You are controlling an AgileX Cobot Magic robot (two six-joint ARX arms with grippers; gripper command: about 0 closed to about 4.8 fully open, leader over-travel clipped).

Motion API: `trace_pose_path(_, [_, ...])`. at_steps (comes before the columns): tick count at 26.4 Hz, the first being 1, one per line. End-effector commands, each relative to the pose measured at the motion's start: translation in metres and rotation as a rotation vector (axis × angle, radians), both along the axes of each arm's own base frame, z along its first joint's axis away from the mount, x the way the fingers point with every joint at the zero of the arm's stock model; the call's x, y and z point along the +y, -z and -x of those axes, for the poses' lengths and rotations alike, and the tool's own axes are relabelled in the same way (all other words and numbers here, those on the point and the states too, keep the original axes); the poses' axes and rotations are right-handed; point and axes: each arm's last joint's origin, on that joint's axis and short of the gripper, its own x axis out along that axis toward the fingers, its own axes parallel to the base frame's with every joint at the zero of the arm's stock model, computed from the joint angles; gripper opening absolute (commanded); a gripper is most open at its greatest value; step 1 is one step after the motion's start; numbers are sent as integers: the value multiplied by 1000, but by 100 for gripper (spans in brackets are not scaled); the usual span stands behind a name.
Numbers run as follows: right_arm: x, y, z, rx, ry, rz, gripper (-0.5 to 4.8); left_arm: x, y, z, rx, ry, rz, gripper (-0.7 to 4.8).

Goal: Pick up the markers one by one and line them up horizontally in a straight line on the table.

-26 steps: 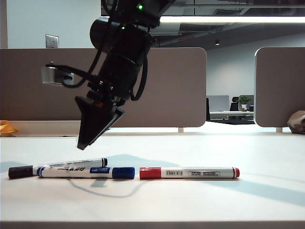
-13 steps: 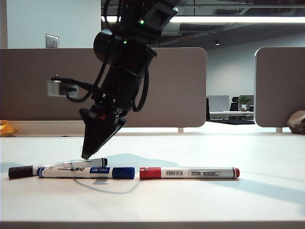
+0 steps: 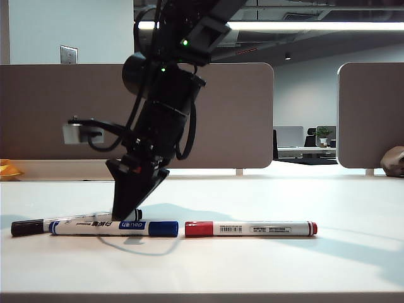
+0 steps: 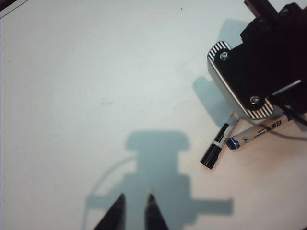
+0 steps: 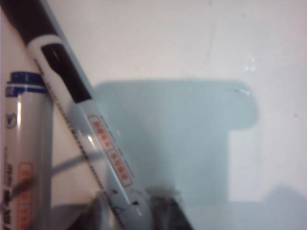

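Three markers lie on the table [image 3: 252, 268]: the red-capped one [image 3: 250, 228] to the right, the blue-capped one [image 3: 113, 228] left of it, and the black-capped one [image 3: 25, 227] slanting just behind the blue. My right gripper [image 3: 126, 213] reaches across and points down onto the black marker's barrel. In the right wrist view, that gripper [image 5: 132, 207] is open, its fingers either side of the black marker [image 5: 76, 96], with the blue marker [image 5: 24, 143] alongside. My left gripper [image 4: 136, 196] hovers open and empty over bare table, apart from the black marker [image 4: 218, 146] and the blue marker [image 4: 254, 135].
Grey-brown divider panels [image 3: 57, 113] [image 3: 369, 113] stand behind the table. A yellow object [image 3: 7, 169] sits at the far left edge and a brownish one [image 3: 394, 161] at the far right. The right arm's wrist camera housing [image 4: 249, 76] hangs over the markers.
My right gripper has come down and slightly right, from above the markers to the black marker's barrel. The markers have not moved.
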Motion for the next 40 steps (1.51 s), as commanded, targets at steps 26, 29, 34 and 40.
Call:
trace_pose_path(26, [-40, 12, -25, -49, 151, 260, 261, 0, -5, 2, -39, 5, 5, 57])
trace_pose_path(29, [-37, 3, -23, -41, 104, 191, 261, 0, -5, 2, -35, 7, 7, 57])
trace_pose_path(34, [-35, -10, -21, -25, 73, 123, 250, 0, -5, 2, -34, 15, 16, 57])
trace_pose_path(40, [-26, -45, -28, -66, 48, 6, 198, 0, -5, 2, -34, 23, 24, 56])
